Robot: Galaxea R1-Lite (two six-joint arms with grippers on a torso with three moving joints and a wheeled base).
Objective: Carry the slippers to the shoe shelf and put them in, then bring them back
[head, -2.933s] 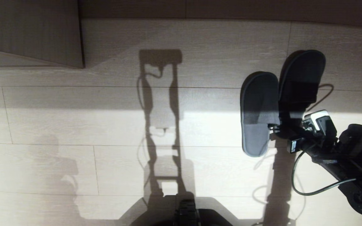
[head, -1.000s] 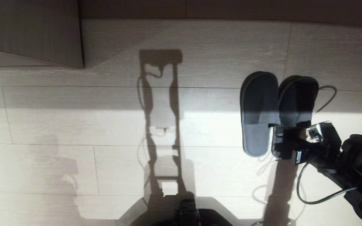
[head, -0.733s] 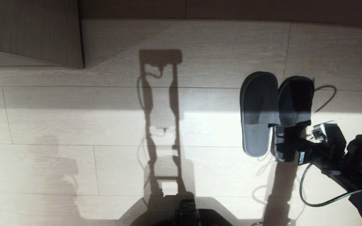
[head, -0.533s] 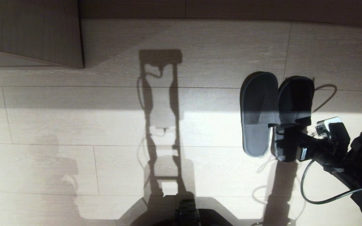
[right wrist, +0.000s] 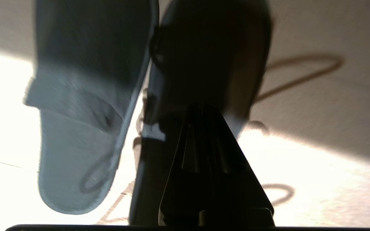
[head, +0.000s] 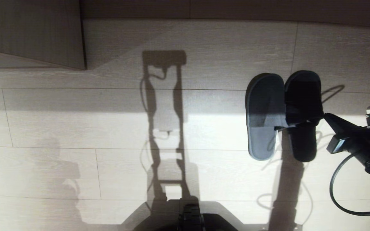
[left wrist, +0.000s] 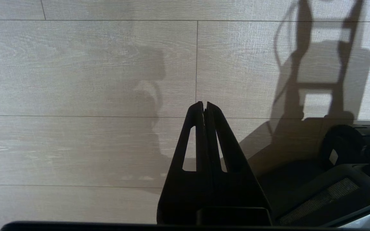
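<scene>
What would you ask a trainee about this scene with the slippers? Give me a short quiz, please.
1. True or false: the left gripper is open.
2. How many slippers are in view? A one, B two, C three.
3. Which gripper pinches the band of the darker slipper?
Key: 1 false, it is shut. 2 B. 3 the right gripper.
</scene>
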